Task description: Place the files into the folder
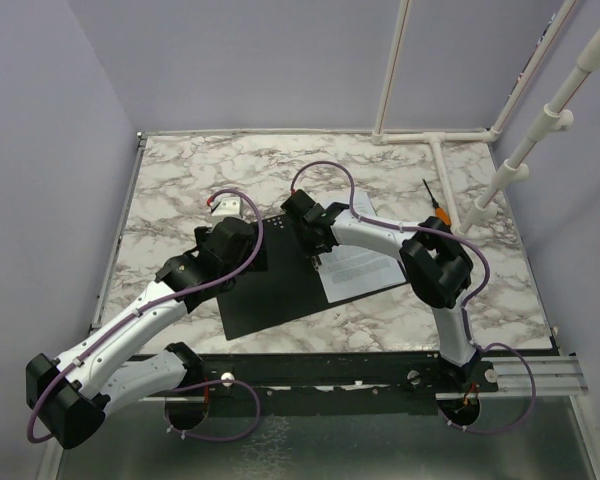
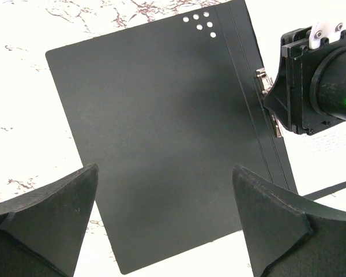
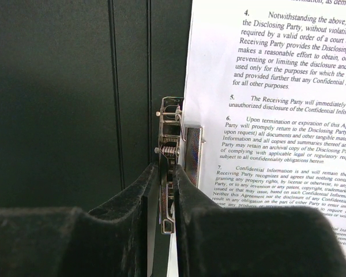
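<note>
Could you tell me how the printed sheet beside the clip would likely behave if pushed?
The sheet looks thin and lies flat, so it would probably buckle, not move stiffly. It seems light, so it may slip on the smooth folder. Its edge might catch at the clip.

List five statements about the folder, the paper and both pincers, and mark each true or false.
1. The folder lies open with its black inner face up. True.
2. The right pincer is closed on the metal clip. True.
3. The left pincer grips the folder's edge. False: it is open above the black face and holds nothing.
4. The printed sheet lies left of the clip. False: it lies to the right of the clip.
5. An orange-handled screwdriver lies on the table. True.
</note>
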### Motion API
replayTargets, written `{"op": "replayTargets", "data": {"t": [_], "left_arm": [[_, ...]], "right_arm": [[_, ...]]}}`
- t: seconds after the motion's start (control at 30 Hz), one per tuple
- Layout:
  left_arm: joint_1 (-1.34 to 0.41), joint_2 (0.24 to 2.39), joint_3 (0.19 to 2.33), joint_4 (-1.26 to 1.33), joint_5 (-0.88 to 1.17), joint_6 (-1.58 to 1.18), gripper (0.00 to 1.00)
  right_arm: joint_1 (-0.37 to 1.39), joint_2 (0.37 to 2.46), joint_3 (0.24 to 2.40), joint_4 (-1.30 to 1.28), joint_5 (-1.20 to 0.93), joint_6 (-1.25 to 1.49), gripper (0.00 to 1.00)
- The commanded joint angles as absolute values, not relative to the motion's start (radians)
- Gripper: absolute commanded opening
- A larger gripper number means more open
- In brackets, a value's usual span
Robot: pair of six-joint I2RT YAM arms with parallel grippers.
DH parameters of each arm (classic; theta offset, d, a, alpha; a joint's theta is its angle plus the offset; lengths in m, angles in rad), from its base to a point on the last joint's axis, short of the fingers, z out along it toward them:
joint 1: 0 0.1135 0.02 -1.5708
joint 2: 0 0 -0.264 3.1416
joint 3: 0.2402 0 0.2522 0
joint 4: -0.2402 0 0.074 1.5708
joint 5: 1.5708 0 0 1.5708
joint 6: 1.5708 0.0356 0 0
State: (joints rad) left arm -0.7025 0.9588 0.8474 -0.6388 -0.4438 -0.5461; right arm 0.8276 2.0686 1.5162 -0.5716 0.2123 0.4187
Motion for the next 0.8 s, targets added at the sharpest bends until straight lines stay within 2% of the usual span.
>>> {"op": "replayTargets", "data": {"t": [0.0,0.17,0.37,0.77], "left_arm": [[-0.704,0.946,0.837,-0.661,-0.466,-0.557,0.99],[-0.704,0.947,0.836,-0.661,-0.470,-0.555,0.99],[-0.704,0.950,0.836,-0.661,-0.469,-0.557,0.99],[-0.704,0.971,0.810,-0.669,-0.504,-0.657,0.99]], "right_arm": [[0.826,2.101,1.546,-0.575,0.242,0.429,0.20],[0.826,2.119,1.552,-0.577,0.240,0.428,0.18],[0.826,2.133,1.543,-0.580,0.237,0.424,0.01],[0.824,2.010,1.488,-0.561,0.246,0.437,0.01]]}}
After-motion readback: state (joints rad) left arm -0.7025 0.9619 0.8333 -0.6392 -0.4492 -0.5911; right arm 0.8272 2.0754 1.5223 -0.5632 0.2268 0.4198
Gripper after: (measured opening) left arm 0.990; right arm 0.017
